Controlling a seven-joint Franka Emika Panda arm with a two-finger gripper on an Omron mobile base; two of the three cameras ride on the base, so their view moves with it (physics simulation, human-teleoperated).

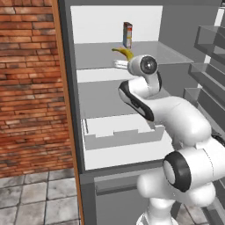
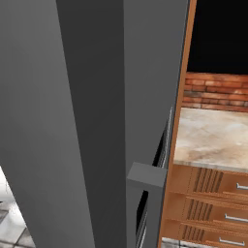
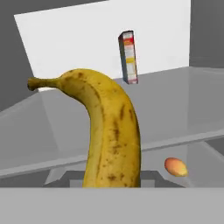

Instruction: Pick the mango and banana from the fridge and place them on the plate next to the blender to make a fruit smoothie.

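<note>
The fridge (image 1: 101, 22) stands open in the left base view, and my arm reaches in over its upper glass shelf. The banana (image 3: 109, 131), yellow with brown speckles, rises from the bottom middle of the hand view with its dark stem curling to the upper left. It sits clear of the shelf, in my gripper (image 1: 121, 63), whose fingers are hidden behind it. From the left base camera the banana (image 1: 125, 53) pokes up just beyond the hand. The mango (image 3: 175, 166), small and orange-red, lies lower down, seen past the upper shelf's front edge at the lower right.
A tall slim carton (image 1: 127, 35) stands at the back of the upper shelf, behind the banana. A white drawer (image 1: 123, 136) sits below. Door racks (image 1: 206, 74) line the right. The grey fridge door (image 2: 87, 121) blocks the right base view, with wooden drawers (image 2: 213, 203) beyond.
</note>
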